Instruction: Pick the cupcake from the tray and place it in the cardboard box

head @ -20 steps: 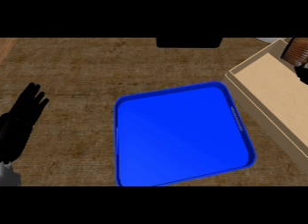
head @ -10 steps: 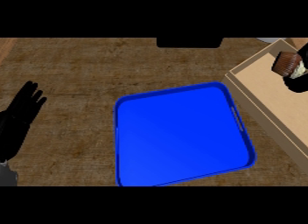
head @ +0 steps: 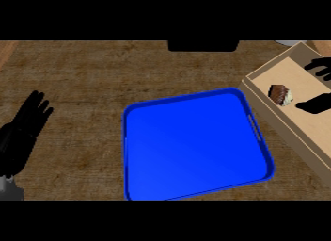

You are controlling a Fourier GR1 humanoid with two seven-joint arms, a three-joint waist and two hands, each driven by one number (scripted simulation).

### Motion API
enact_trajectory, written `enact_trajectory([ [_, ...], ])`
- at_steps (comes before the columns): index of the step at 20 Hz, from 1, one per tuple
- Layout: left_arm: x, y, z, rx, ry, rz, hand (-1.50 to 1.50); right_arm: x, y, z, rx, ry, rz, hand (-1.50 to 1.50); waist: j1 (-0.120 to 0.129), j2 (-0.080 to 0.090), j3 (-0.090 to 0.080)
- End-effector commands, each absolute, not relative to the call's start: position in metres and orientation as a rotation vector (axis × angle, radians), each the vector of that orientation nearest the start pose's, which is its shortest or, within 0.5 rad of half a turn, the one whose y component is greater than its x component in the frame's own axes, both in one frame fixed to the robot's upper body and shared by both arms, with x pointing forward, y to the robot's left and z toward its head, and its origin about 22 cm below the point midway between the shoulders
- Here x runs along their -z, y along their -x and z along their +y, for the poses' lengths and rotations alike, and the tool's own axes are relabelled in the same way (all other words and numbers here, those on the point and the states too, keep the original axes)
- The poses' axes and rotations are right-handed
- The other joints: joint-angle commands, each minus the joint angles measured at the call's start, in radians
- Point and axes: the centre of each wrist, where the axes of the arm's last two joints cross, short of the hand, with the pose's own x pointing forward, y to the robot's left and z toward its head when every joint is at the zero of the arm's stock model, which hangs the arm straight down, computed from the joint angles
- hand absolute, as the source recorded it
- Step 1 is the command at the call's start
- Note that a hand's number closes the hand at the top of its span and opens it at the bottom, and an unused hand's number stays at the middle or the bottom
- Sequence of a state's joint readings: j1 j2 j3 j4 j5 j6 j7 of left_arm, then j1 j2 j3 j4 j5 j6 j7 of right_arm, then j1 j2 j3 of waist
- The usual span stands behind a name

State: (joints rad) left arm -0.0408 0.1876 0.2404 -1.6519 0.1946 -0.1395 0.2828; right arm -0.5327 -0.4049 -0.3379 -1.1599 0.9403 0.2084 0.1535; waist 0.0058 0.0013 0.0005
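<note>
The cupcake (head: 281,94), brown with a pale top, lies on its side on the floor of the cardboard box (head: 299,132) at the right. My right hand (head: 326,84) is inside the box just right of the cupcake, open, with fingers and thumb spread and a gap between them and the cupcake. The blue tray (head: 194,146) sits in the middle of the counter with nothing on it. My left hand (head: 22,129) rests open at the left edge, fingers straight and pointing up.
A dark object (head: 203,45) sits at the far edge of the wooden counter behind the tray. A pale round thing (head: 287,43) shows just beyond the box's far corner.
The right hand has opened and moved left and toward me, leaving the cupcake lying in the box. The left hand and the tray have not moved.
</note>
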Motion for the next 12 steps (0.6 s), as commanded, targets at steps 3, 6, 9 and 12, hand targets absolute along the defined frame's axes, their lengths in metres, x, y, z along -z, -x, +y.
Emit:
enact_trajectory([
  [3,-0.041,-0.231,0.323,-0.038,-0.061,-1.451,0.00,-0.128,-0.353,-0.378,-0.514,0.999,-1.374,-1.50,0.000,-0.001,0.000],
  [6,-0.050,-0.236,0.324,-0.051,-0.050,-1.445,0.00,-0.128,-0.353,-0.379,-0.192,0.950,-1.497,-1.50,0.003,-0.001,0.001],
  [9,-0.044,-0.237,0.323,-0.051,-0.065,-1.436,0.00,-0.119,-0.335,-0.398,-0.050,0.917,-1.539,-1.50,-0.011,-0.003,0.000],
  [12,-0.055,-0.239,0.325,-0.055,-0.064,-1.455,0.00,-0.132,-0.318,-0.425,0.024,0.880,-1.557,-1.50,-0.011,-0.004,0.000],
])
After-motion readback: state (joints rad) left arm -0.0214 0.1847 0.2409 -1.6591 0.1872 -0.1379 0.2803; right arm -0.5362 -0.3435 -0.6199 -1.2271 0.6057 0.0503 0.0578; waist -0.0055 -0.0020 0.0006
